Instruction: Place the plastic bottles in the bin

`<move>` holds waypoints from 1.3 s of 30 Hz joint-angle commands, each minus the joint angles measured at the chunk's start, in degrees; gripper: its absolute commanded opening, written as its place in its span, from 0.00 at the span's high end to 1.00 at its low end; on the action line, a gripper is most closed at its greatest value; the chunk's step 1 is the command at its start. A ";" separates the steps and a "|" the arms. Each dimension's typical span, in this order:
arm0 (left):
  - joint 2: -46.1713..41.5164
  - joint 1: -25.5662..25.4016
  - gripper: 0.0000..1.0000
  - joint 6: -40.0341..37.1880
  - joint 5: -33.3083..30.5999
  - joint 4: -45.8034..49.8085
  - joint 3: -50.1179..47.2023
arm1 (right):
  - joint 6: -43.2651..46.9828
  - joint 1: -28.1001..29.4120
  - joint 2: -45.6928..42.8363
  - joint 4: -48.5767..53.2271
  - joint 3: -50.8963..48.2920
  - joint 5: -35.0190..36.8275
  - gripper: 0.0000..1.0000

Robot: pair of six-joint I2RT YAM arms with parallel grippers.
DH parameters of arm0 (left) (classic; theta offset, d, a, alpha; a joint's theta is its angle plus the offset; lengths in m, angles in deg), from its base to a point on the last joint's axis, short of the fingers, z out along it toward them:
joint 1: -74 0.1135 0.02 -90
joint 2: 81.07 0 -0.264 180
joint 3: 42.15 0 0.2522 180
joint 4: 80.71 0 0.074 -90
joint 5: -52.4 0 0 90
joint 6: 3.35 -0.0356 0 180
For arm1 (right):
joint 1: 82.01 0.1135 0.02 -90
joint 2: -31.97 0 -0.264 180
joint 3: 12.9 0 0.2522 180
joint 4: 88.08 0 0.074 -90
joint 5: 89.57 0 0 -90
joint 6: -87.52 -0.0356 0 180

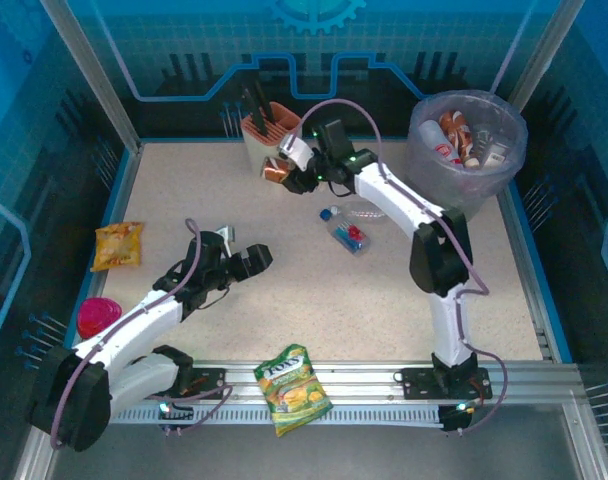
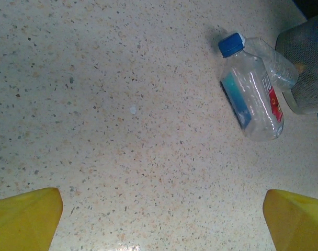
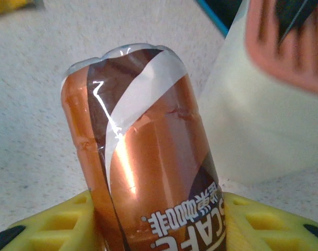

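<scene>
A brown and orange coffee bottle [image 3: 143, 157] sits between the yellow fingers of my right gripper [image 1: 289, 172], which is shut on it beside the peach utensil holder [image 1: 266, 130]. The same brown bottle [image 1: 277, 171] shows in the top view, well above the table. A clear bottle with a blue cap and a blue and red label [image 1: 346, 230] lies on the table mid-right; this clear bottle [image 2: 251, 94] also lies ahead of my left gripper [image 1: 246, 262], which is open over bare tabletop. The grey bin [image 1: 467, 150] with its lavender liner stands at the back right and holds several bottles.
A second clear bottle lies right behind the clear bottle. A yellow snack bag [image 1: 118, 245] lies at the left, a green one [image 1: 294, 386] on the front rail, and a pink lid [image 1: 97, 316] by the left edge. The holder's white wall [image 3: 253, 125] stands close beside the brown bottle.
</scene>
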 commanded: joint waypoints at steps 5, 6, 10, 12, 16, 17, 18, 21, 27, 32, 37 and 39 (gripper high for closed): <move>0.17 0.63 0.01 1.11 1.81 -3.58 -0.83 | -5.60 -0.56 -12.88 7.64 1.60 5.99 0.50; 0.07 0.73 0.01 1.33 2.12 -4.12 -1.00 | -5.63 -1.10 -14.37 9.12 2.48 7.78 0.50; 0.13 0.69 0.01 1.32 2.44 -4.87 -1.45 | -5.48 -4.91 -18.66 13.80 5.57 15.65 0.50; 0.37 0.78 0.01 1.05 2.70 -4.91 -1.55 | -6.61 -8.40 -19.28 16.97 8.29 19.47 0.50; 0.52 0.80 0.01 0.60 3.21 -4.96 -1.38 | -8.21 -16.37 -18.32 21.41 13.60 27.43 0.51; 0.44 0.79 0.01 0.60 3.19 -5.00 -1.46 | -7.84 -18.41 -17.65 22.12 14.80 28.80 0.51; 0.28 0.80 0.01 0.56 3.24 -4.96 -1.47 | -7.58 -20.57 -16.79 22.83 16.00 30.01 0.51; -0.15 0.88 0.01 0.85 2.68 -5.04 -1.88 | -6.39 -25.72 -13.61 23.37 18.99 32.40 0.53; -0.75 0.96 0.01 1.43 2.71 -5.44 -2.43 | -0.19 -30.49 -6.87 22.17 22.21 40.15 0.53; -1.83 0.96 0.01 1.31 2.70 -4.70 -2.41 | 4.02 -32.72 -1.95 21.10 23.92 43.42 0.52; -3.12 0.97 0.01 1.47 1.58 -3.46 -2.60 | 5.35 -34.16 1.89 21.32 26.88 44.12 0.48; -3.39 0.96 0.01 1.96 1.27 -3.91 -2.98 | 5.54 -34.60 3.85 21.63 28.10 44.77 0.41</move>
